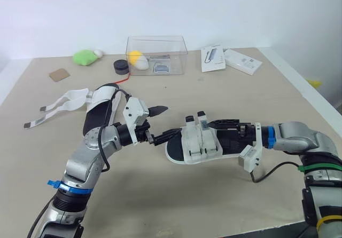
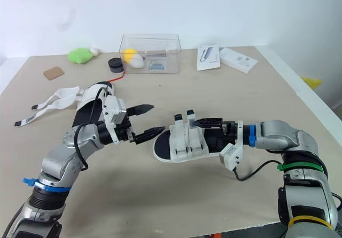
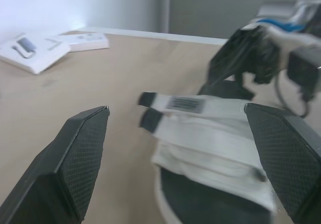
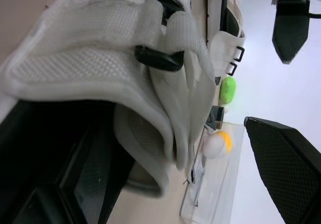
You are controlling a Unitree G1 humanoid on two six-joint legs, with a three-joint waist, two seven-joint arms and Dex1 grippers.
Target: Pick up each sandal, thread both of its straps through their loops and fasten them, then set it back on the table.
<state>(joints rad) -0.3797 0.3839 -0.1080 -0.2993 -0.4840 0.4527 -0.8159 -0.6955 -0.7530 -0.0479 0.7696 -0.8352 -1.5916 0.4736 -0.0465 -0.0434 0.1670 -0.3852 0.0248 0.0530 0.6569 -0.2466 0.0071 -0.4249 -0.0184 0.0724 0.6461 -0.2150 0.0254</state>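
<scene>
Sandal (image 1: 200, 142) flat on table (image 1: 160, 195), long axis left-right, strap ends (image 1: 194, 116) pointing away

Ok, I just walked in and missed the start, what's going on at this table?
The robot is working on a white-strapped sandal lying mid-table. Its right gripper is open at the heel end, and its left gripper is open just off the toe end, holding nothing. Two straps lie across the sandal's top; whether they are fastened is unclear. A second sandal lies by the left arm, straps loose on the table.
</scene>
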